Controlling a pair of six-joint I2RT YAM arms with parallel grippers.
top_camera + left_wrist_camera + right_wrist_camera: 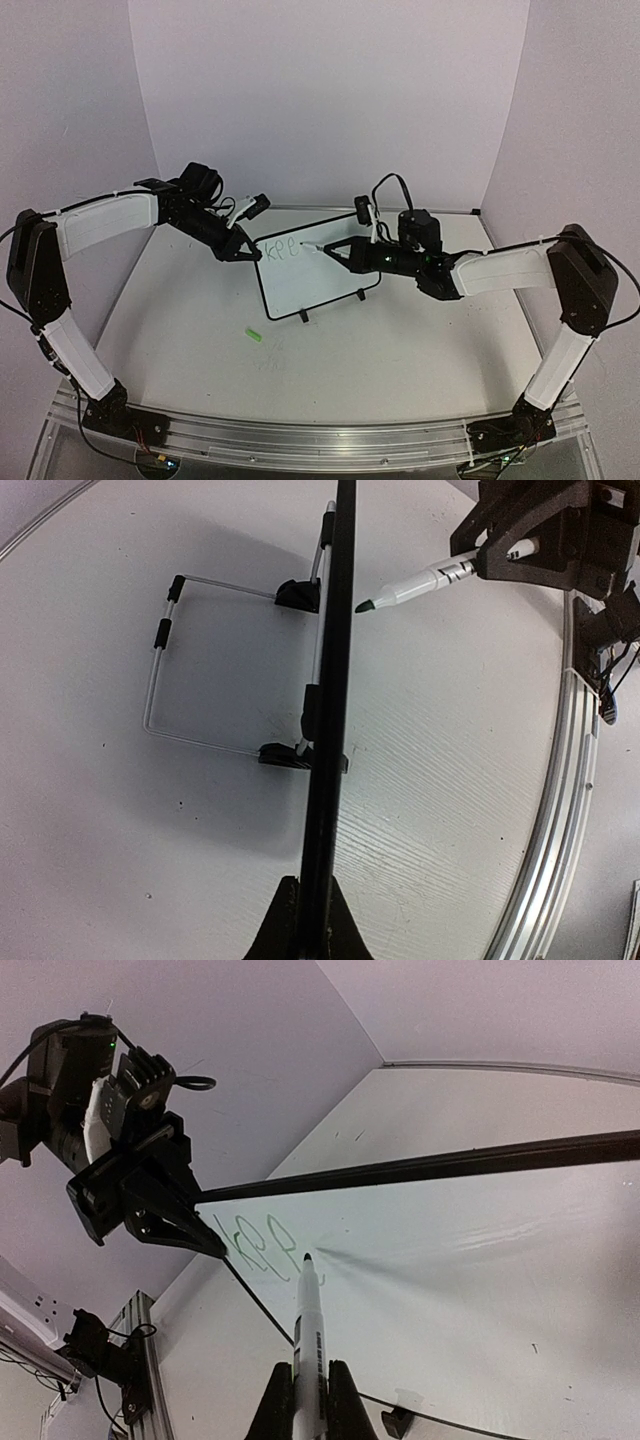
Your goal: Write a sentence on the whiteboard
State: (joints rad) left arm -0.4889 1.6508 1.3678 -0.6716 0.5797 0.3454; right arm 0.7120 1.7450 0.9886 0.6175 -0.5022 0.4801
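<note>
Small green cap (253, 336) loose on white table (400, 350), pale lilac walls (330, 90) behind, aluminium rail (320, 450) along near edge.

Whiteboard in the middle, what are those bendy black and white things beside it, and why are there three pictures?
Those are robot arms: the left arm and the right arm. The top picture looks down from above; the other two come from cameras on each wrist. The left end effector pinches the edge of the whiteboard, probably to steady it. The right end effector holds a marker, its tip by the green letters, about "kee". A small green piece, maybe the cap, lies on the table.
</note>
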